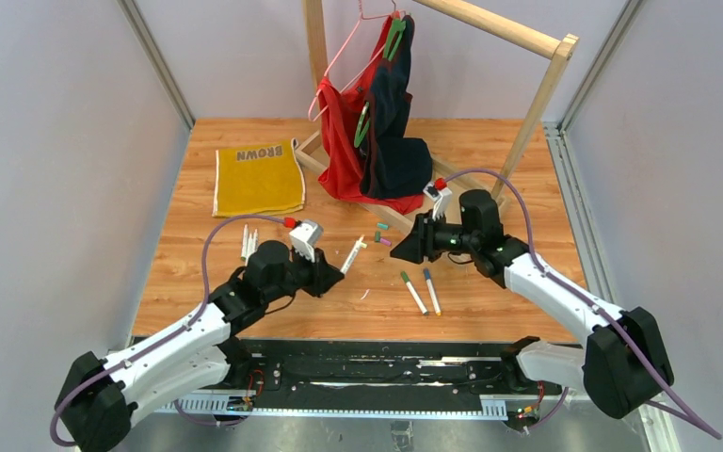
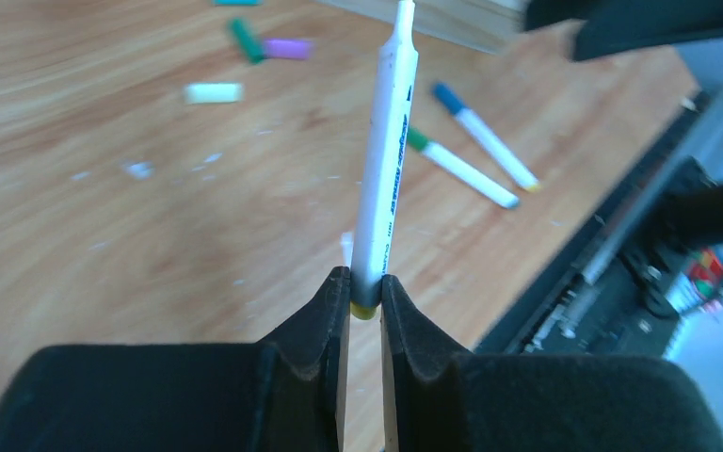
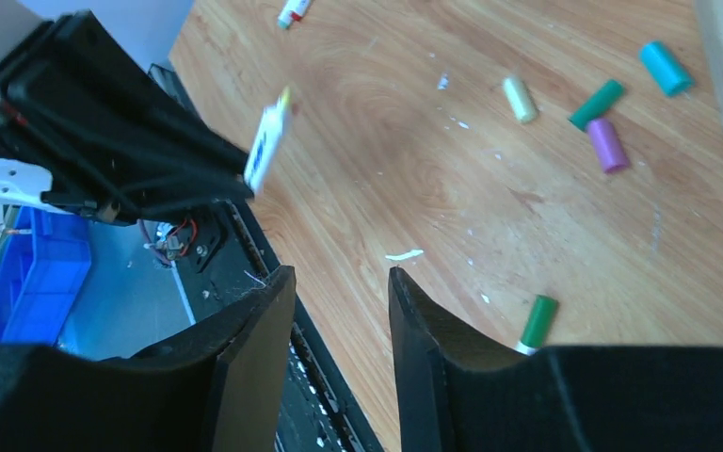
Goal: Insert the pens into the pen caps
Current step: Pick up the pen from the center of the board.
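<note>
if you start over on the left, a yellow towel (image 1: 257,179) lies flat at the back of the table (image 1: 471,301), and three more pens (image 1: 248,243) lie side by side just in front of it. next comes the left hand (image 2: 365,282), clamped tight on a white pen (image 2: 386,160) by its yellow end, so the barrel sticks out past the fingers, up off the table, tip toward the middle. beyond that tip the caps sit in a loose cluster: a pale yellow cap (image 2: 214,92), a green cap (image 2: 245,40) with a purple cap (image 2: 288,48) right beside it, and a teal cap (image 3: 666,68) farthest back. nearer the arms, a green-tipped pen (image 2: 461,169) and a blue-tipped pen (image 2: 490,139) lie almost parallel, close together. the right hand (image 3: 339,282) hovers just right of the caps, jaws apart, nothing between them. behind it stands a wooden rack (image 1: 541,104) hung with a red garment (image 1: 339,160) and a dark garment (image 1: 395,141).
</note>
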Action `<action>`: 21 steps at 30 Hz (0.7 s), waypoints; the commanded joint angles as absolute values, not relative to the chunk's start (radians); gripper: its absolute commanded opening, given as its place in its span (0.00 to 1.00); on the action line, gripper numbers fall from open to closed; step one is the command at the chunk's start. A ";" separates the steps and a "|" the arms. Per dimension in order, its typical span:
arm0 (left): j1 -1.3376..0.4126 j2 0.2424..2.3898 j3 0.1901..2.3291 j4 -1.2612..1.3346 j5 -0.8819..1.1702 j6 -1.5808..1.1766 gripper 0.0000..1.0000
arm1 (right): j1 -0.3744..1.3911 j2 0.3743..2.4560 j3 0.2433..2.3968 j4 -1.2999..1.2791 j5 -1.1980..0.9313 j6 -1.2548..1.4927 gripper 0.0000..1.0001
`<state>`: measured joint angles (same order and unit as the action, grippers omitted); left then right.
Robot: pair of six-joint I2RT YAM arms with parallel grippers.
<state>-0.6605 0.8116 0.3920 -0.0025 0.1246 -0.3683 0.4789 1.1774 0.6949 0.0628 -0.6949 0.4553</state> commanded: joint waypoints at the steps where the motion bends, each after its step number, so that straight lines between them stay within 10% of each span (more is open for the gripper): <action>1: -0.800 0.783 0.371 0.154 0.173 -0.354 0.00 | 0.546 1.183 0.686 0.191 -0.715 0.534 0.43; 21: -0.868 0.761 0.306 0.212 0.125 -0.441 0.00 | 0.612 1.227 0.703 0.315 -0.706 0.607 0.47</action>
